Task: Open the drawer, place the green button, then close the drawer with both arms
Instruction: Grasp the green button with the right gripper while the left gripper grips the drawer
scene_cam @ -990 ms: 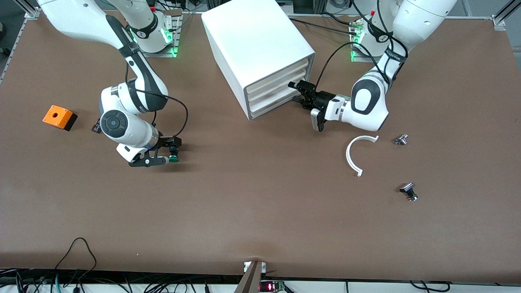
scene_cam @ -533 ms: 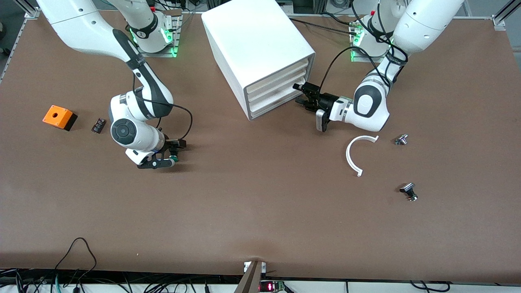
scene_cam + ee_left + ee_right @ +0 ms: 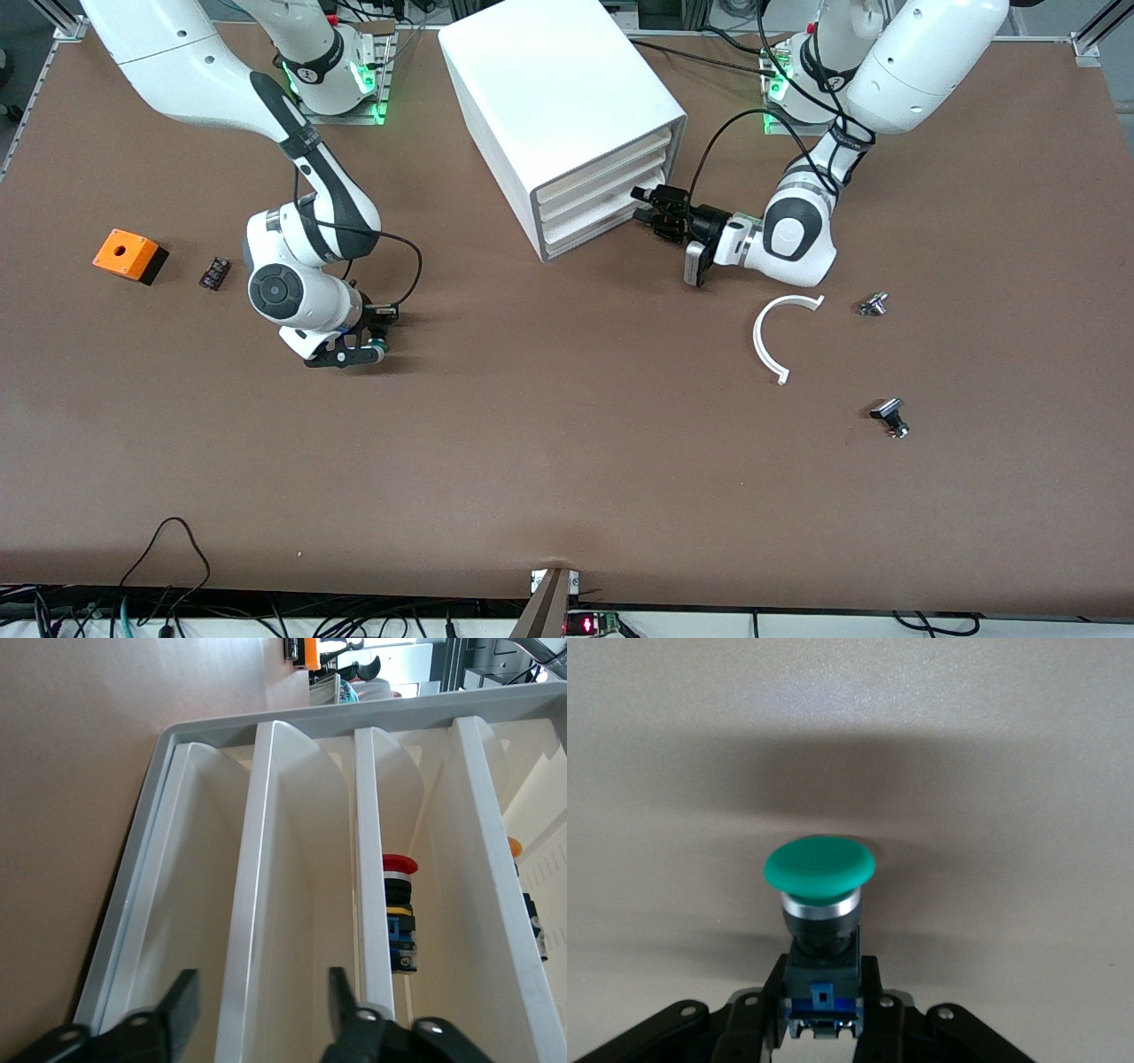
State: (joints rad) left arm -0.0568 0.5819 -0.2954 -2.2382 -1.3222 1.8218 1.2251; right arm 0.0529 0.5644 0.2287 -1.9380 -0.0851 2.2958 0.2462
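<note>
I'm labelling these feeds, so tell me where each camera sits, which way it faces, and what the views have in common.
Front view: high across the table, facing both arms' bases; shows the cabinet and both arms.
Left wrist view: on the left arm, facing the cabinet's drawer fronts; left gripper open before them.
Right wrist view: on the right arm, facing the tabletop; right gripper shut on the green button.
Shared: cabinet in front and left wrist views; button in front and right wrist views.

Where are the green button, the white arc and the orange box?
button [image 3: 819,867], right wrist view, green cap.
arc [image 3: 760,336], front view, middle of the curve.
box [image 3: 125,251], front view, top face.
</note>
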